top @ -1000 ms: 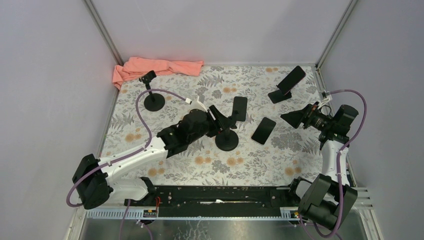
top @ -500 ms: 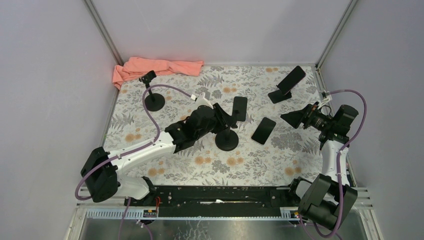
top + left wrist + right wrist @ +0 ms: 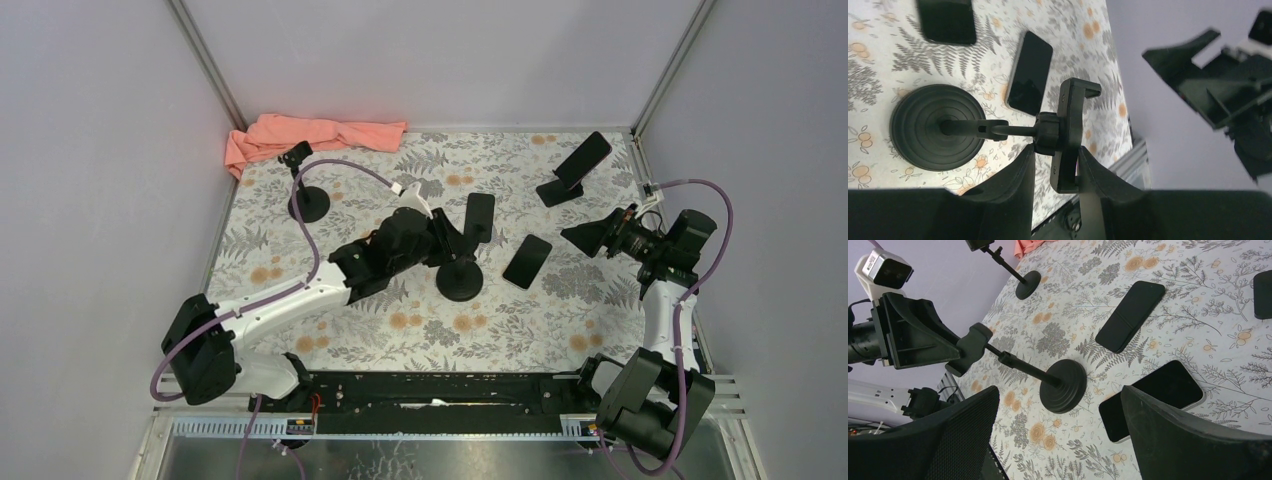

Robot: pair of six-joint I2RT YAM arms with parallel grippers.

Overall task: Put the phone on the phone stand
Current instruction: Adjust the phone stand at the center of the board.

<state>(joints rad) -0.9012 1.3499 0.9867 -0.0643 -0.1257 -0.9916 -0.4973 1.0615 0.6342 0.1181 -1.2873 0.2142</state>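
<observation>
Two left gripper (image 3: 1055,152) fingers (image 3: 1013,190) are flanking the phone stand's (image 3: 935,127) cradle (image 3: 1073,107); we cannot tell whether they are gripping. We are aiming to clamp squarely, right gripper (image 3: 1058,390) gaping empty.

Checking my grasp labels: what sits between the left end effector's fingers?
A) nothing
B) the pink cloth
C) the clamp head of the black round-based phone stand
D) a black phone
C: in the left wrist view, the left end effector flanks the black round-based phone stand's clamp head.
</observation>
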